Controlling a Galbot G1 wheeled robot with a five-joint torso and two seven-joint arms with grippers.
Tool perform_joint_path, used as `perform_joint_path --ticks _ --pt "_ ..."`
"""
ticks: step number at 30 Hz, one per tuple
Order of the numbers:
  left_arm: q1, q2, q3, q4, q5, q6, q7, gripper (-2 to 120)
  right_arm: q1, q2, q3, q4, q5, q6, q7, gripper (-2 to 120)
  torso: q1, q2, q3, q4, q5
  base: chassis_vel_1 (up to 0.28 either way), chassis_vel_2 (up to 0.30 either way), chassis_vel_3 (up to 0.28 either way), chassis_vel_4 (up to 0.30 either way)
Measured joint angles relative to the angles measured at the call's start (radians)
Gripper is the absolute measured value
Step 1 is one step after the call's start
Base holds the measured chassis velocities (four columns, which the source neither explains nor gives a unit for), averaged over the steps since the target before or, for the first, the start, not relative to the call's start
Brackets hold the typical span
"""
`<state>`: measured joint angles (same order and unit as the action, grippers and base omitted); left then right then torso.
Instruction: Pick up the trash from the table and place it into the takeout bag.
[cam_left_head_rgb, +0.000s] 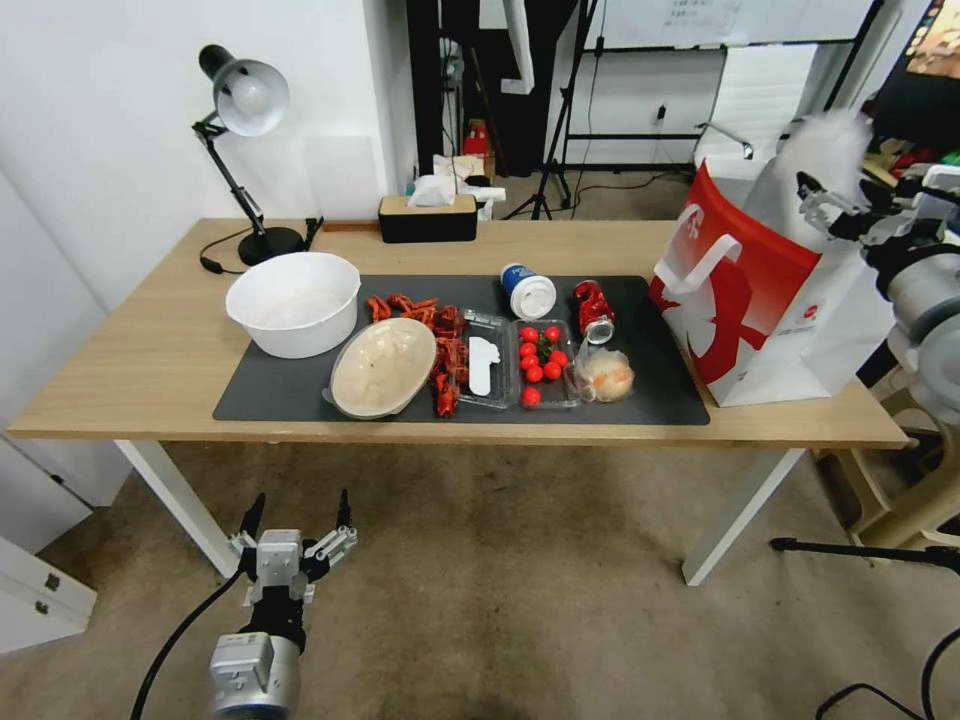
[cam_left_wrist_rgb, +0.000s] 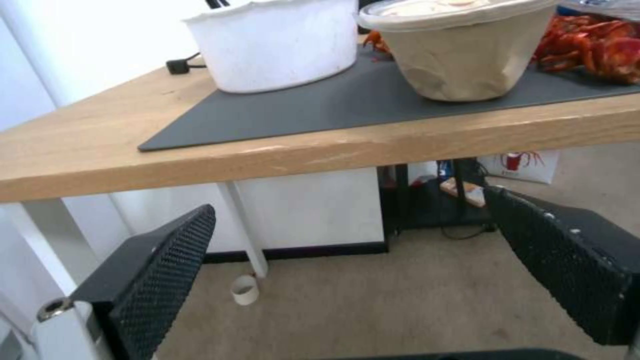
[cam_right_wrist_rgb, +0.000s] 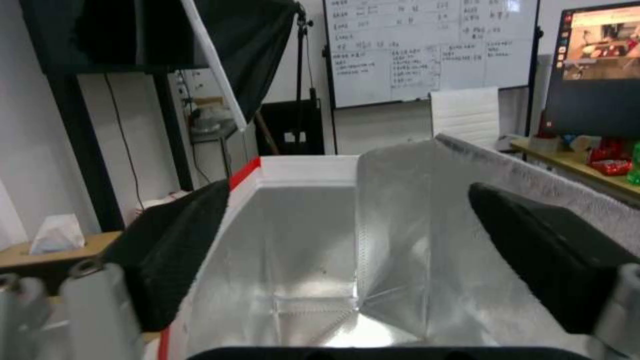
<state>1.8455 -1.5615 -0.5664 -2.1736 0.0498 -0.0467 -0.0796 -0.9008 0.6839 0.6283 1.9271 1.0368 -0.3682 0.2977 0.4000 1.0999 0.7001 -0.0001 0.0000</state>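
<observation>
- While the left gripper (cam_left_head_rgb: 296, 515) hangs low in front of the table (cam_left_head_rgb: 130, 350), below its near edge on the left, its fingers (cam_left_wrist_rgb: 160, 270) are spread wide with nothing between them.
- At the right end of the table, the right gripper (cam_left_head_rgb: 835, 205) sits above the mouth of the takeout bag (cam_left_head_rgb: 760, 300); its fingers (cam_right_wrist_rgb: 180, 250) are wide apart and empty, with the silvery lining (cam_right_wrist_rgb: 300, 260) below them.
- On the dark grey mat (cam_left_head_rgb: 270, 400), the beige shallow bowl (cam_left_head_rgb: 383, 366) stands upright just right of a white tub (cam_left_head_rgb: 295, 300).
- Further right along the mat lie red crayfish shells (cam_left_head_rgb: 440, 340), a clear tray of tomatoes (cam_left_head_rgb: 540, 360) and the crumpled clear wrapper with orange food (cam_left_head_rgb: 605, 375).
- Toward the far side of the mat, the blue-white cup (cam_left_head_rgb: 528, 290) and the crushed red can (cam_left_head_rgb: 593, 308) lie near each other, left of the bag.
</observation>
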Motion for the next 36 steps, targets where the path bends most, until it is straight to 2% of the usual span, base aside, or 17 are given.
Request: perform_joint_path --ticks 2,16,22,28,30,34,36 --pt "-0.003 0.007 -0.008 -0.002 -0.003 0.002 -0.004 100 -0.018 0.004 0.003 0.016 -0.001 -0.002 -0.002 100 0.000 0.000 0.000 0.0000 -0.0001 0.000 0.000 0.000 0.000" --pt "0.002 0.010 -0.012 -0.012 -0.008 0.004 -0.004 100 -0.041 0.015 0.008 0.077 -0.003 0.005 -0.015 100 0.000 0.000 0.000 0.0001 0.0000 0.000 0.000 0.000 0.000" --pt "0.003 0.007 -0.011 -0.012 -0.010 0.004 -0.008 100 -0.084 0.003 0.038 0.186 -0.001 0.018 -0.040 100 0.000 0.000 0.000 0.0000 -0.0001 0.000 0.000 0.000 0.000" --pt "0.005 0.005 -0.010 -0.013 -0.011 0.004 -0.008 100 -0.195 0.010 0.079 0.294 -0.029 0.019 -0.077 100 0.000 0.000 0.000 0.0002 -0.0003 0.000 0.000 0.000 0.000" --pt "0.006 0.005 -0.009 -0.015 -0.011 0.004 -0.007 100 -0.300 0.038 0.112 0.343 -0.082 0.019 -0.097 100 0.000 0.000 0.000 0.0001 -0.0002 0.000 0.000 0.000 0.000" --pt "0.007 0.005 -0.009 -0.017 -0.012 0.004 -0.005 100 -0.375 0.072 0.125 0.367 -0.135 0.019 -0.116 100 0.000 0.000 0.000 -0.0002 -0.0002 0.000 0.000 0.000 0.000" --pt "0.007 0.005 -0.009 -0.018 -0.012 0.003 -0.002 100 -0.442 0.125 0.128 0.385 -0.188 0.019 -0.135 100 0.000 0.000 0.000 0.0001 0.0000 0.000 0.000 0.000 0.000"
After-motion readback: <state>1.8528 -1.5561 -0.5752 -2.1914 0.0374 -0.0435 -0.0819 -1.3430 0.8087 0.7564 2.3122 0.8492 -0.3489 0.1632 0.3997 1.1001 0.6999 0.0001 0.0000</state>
